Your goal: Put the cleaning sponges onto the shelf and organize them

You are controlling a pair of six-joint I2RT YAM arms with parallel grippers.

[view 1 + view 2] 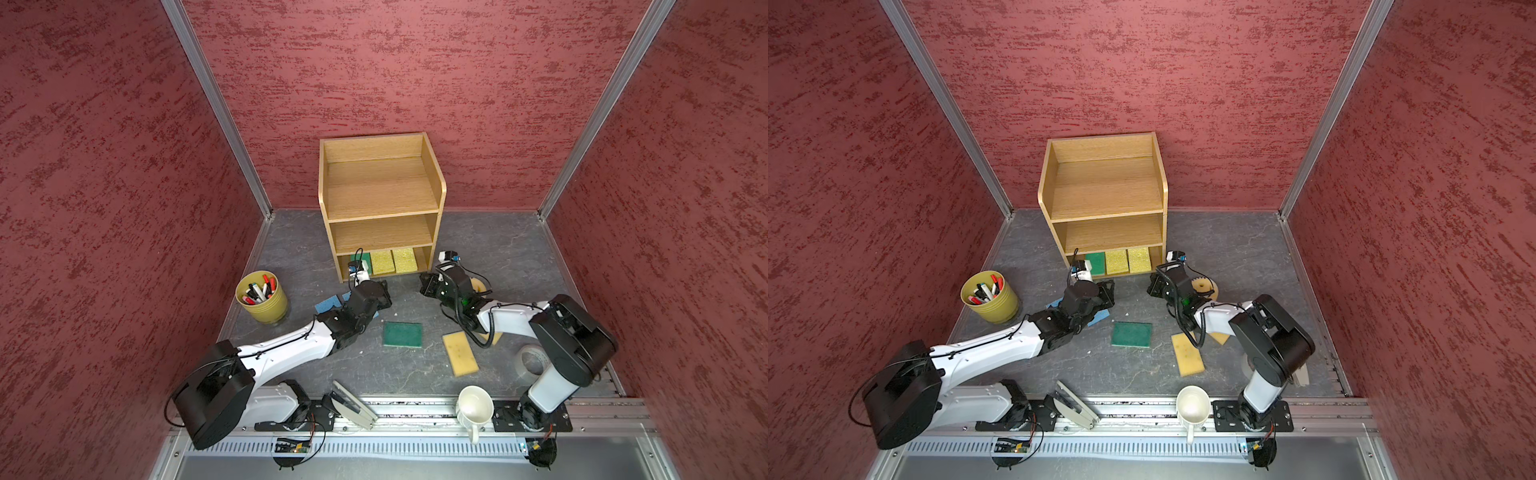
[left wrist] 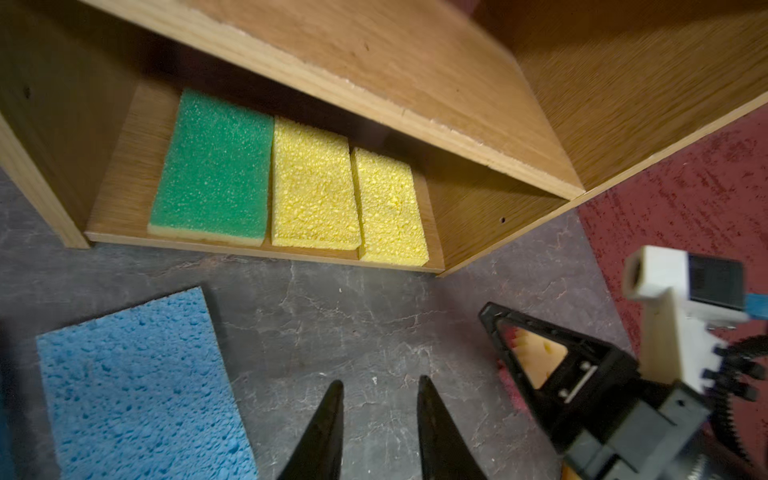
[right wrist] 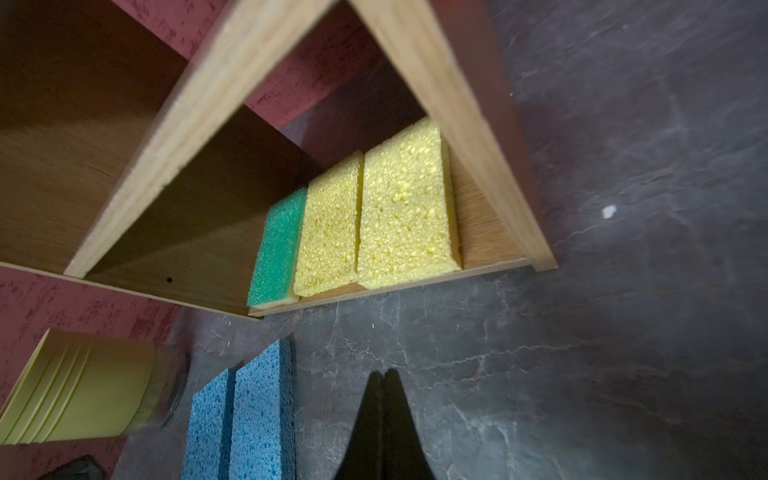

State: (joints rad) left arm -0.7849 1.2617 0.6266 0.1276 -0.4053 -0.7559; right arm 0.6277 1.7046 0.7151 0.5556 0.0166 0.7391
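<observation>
- Spread the empty, slightly parted left gripper (image 2: 380,386) wider, then lower over the blue sponge (image 2: 137,386) lying on the surface (image 2: 353,299) just beside it.
- Hold the right gripper (image 3: 384,378), fingers together and empty, aside.
- Slide flat into the shelf (image 1: 382,216), aligned like the green sponge (image 2: 212,170) on the bottom tier.

White-black arms (image 1: 291,345), apparently coiled cables (image 1: 1201,326)

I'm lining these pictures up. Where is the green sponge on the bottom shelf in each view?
Top view: green sponge at the row's left end, mostly behind the left arm.
Top view: same spot, better exposed.
Left wrist: seen whole, at the row's end.
Right wrist: only partly seen, past the yellow sponge next to it.
Shared landmark: that neighbouring yellow sponge.
</observation>
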